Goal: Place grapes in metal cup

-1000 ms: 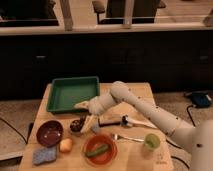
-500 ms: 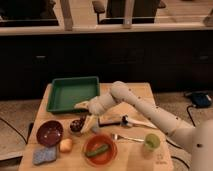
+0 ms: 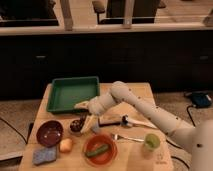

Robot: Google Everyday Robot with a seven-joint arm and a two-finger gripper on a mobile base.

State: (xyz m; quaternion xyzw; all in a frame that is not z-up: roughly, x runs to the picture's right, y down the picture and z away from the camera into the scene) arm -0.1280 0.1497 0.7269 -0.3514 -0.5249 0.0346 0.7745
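Nothing has shifted since the earlier frames: arm, gripper and every object on the table sit as they did. On the left the maroon bowl (image 3: pixel 49 132) stands near the front of the wooden table (image 3: pixel 137 161), with the green tray (image 3: pixel 72 92) behind it. Just right of the bowl lies a small dark, reddish-tinged round mass that I take for the grapes (image 3: pixel 76 125), sitting in the metal cup. Close beside them, slightly above, hangs the gripper (image 3: pixel 84 116). Its two pale fingers are spread wide apart, one pointing toward the tray's front edge, the other reaching down next to the grapes. They close on nothing, and whether the lower finger touches the bunch I cannot tell. I judge the release into the cup to be done, so the task is at its end. The next move calls for drawing the spread fingers away from the bunch gently, since berries squash and roll. I can pick out the metal cup by its rim and side around the grapes. Farther right stand the orange plate (image 3: pixel 111 156) and the clear greenish cup (image 3: pixel 151 141), neither of them the target.
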